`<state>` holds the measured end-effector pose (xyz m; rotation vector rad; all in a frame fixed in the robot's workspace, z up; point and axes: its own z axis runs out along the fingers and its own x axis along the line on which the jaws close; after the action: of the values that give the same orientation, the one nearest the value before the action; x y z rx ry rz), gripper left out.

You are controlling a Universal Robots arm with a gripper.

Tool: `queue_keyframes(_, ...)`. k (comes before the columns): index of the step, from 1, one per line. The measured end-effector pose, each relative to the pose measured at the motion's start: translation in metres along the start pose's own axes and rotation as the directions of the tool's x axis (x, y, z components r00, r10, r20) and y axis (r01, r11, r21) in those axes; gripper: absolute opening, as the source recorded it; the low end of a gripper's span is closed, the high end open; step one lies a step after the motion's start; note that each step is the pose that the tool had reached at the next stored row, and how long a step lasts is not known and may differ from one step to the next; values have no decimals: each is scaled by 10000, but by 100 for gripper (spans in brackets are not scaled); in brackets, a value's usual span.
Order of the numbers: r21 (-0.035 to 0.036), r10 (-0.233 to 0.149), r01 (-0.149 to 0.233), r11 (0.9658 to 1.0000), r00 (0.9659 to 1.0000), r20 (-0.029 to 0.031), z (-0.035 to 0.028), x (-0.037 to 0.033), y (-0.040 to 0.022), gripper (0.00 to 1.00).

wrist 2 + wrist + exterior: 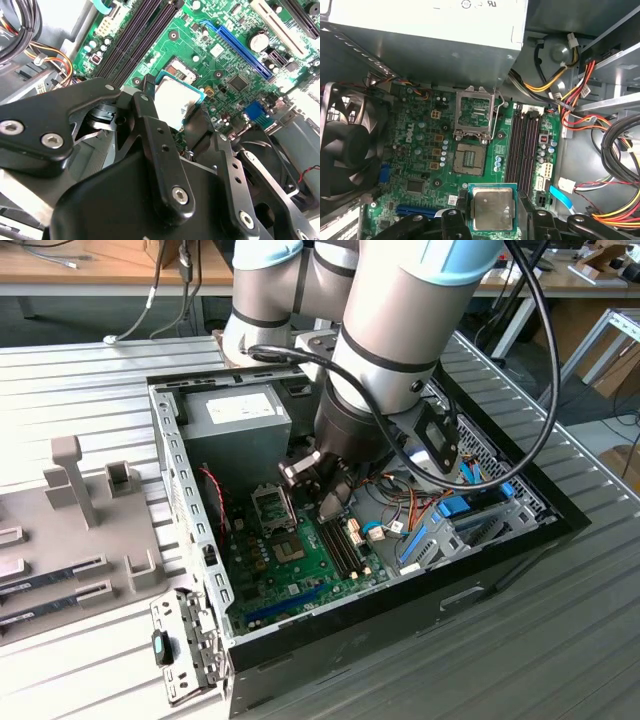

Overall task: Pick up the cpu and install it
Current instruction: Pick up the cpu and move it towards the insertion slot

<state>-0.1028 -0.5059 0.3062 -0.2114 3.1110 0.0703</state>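
Tool (492, 216) grips cpu (492, 206) above motherboard (420, 150), near its open socket (470, 160).

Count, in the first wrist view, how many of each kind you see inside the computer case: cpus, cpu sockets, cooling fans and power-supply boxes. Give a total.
cpu: 1
cpu socket: 1
cooling fan: 1
power-supply box: 1
Total: 4

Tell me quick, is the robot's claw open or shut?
Gripper: shut, holding the cpu.
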Motion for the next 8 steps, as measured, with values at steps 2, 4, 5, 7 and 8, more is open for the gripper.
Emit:
queue_keyframes(2, 1, 0, 0, 10000, 10000, -1, 4, -9, -5, 47)
queue_keyframes(4, 1, -1, 1, 10000, 10000, 0, 9, -18, -10, 47)
queue_keyframes(5, 0, 0, 0, 10000, 10000, 0, 12, -25, -14, 47)
queue_keyframes(7, 1, 0, 0, 10000, 10000, -1, 18, -37, -21, 47)
queue_keyframes(8, 1, 0, 0, 10000, 10000, -1, 20, -42, -23, 47)
